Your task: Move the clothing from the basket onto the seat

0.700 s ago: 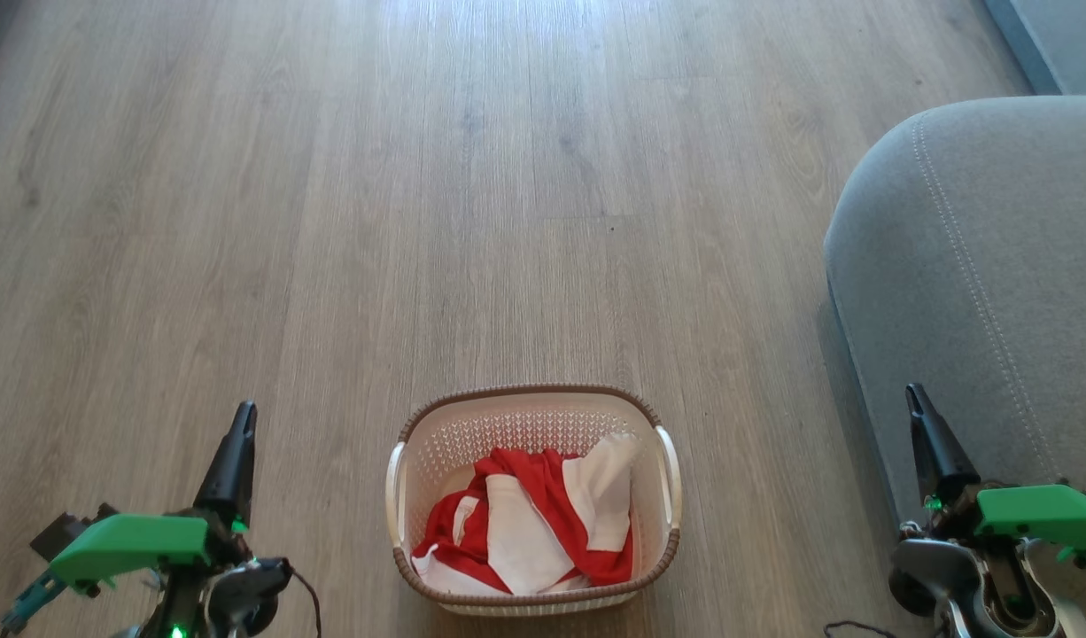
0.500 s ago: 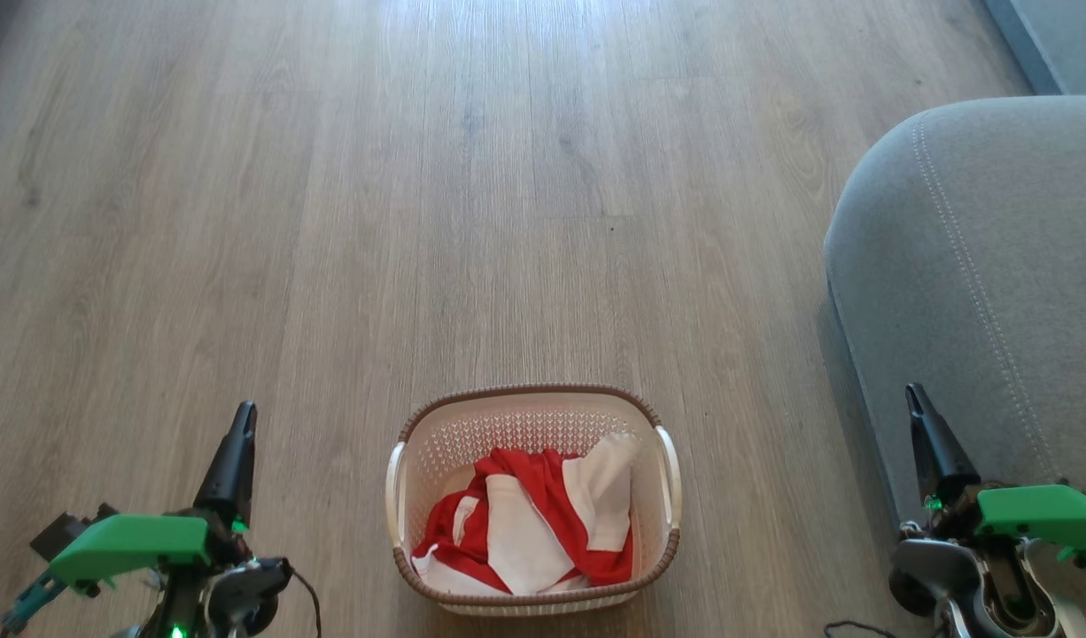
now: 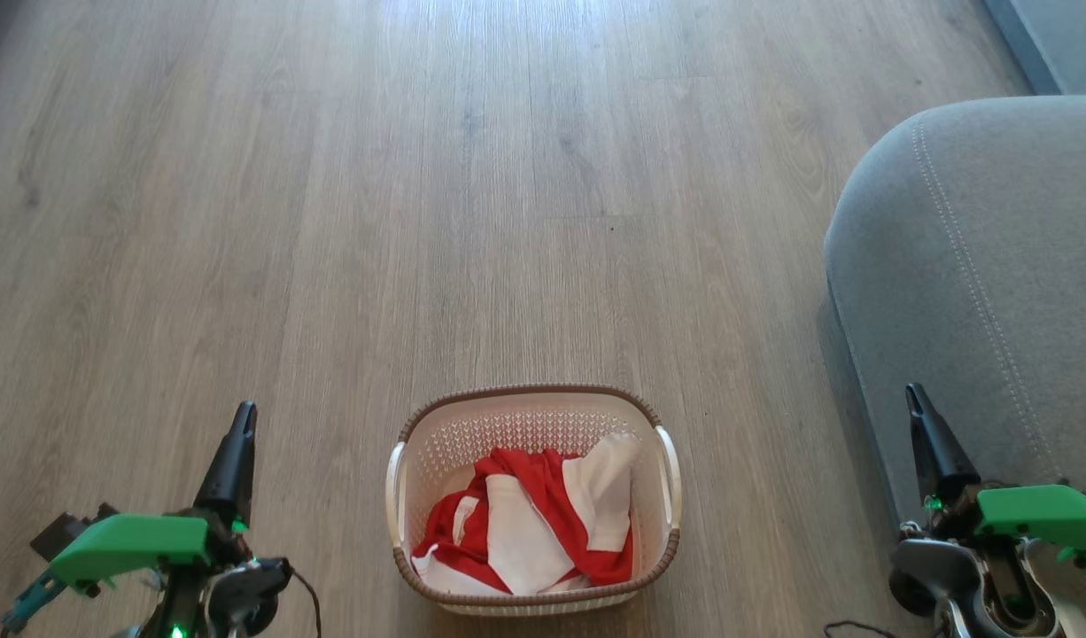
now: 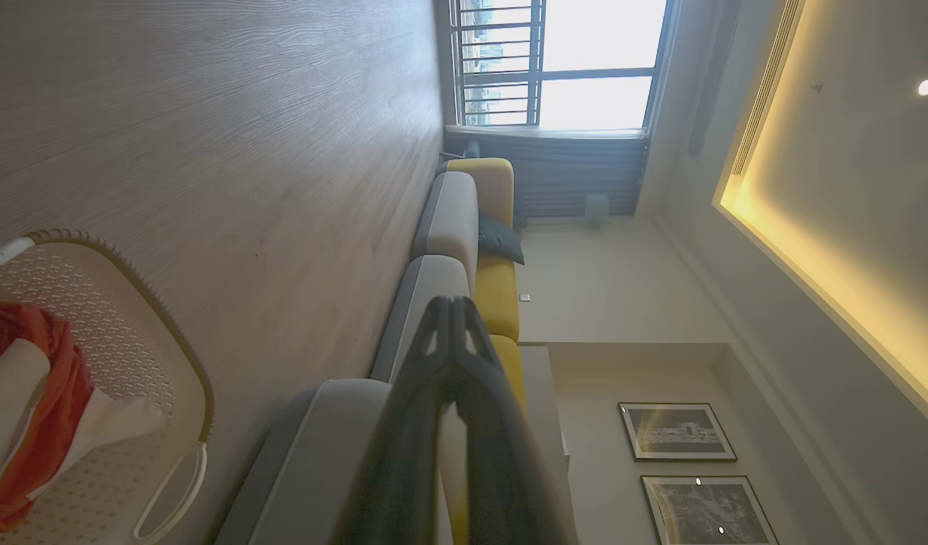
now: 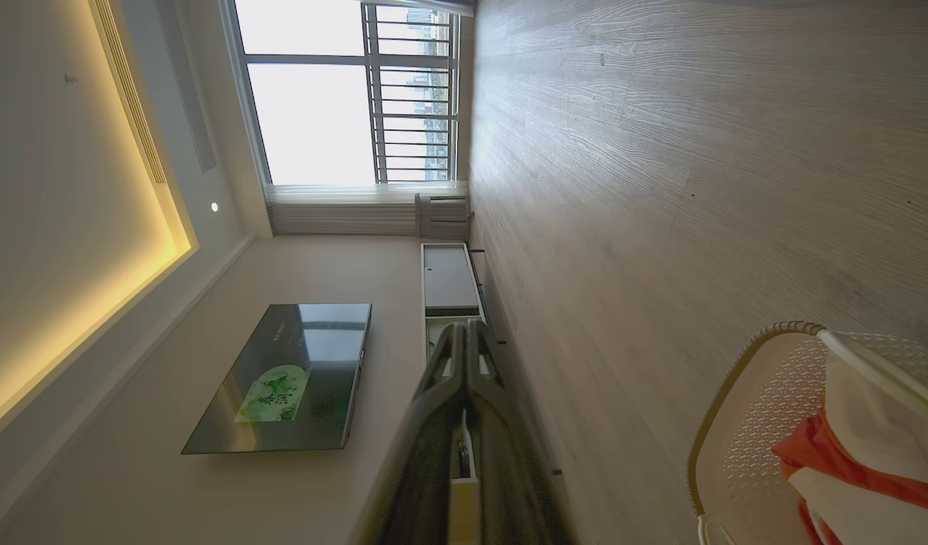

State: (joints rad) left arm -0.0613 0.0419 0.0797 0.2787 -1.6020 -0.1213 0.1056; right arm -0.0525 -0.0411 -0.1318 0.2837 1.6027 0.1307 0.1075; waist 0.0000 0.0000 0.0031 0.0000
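Observation:
The cream basket [image 3: 437, 443] with its brown rim stands on the wood floor at the bottom centre of the head view. Red and white clothing [image 3: 530, 523] lies crumpled inside it. The grey seat [image 3: 977, 266] with pale double stitching rises at the right. My left gripper [image 3: 242, 416] is shut and empty, well left of the basket. My right gripper [image 3: 912, 395] is shut and empty, right of the basket, in front of the seat's side. The left wrist view has the basket [image 4: 116, 333], the clothing [image 4: 32, 393] and the shut fingertips [image 4: 450, 303]. The right wrist view has the basket [image 5: 752, 409] and clothing [image 5: 857, 446].
Wood flooring [image 3: 419, 177] stretches far ahead and to the left. A long sofa [image 4: 449, 219] with yellow backs runs toward a window. A television [image 5: 290, 378] hangs above a low cabinet [image 5: 447, 280] on the opposite wall.

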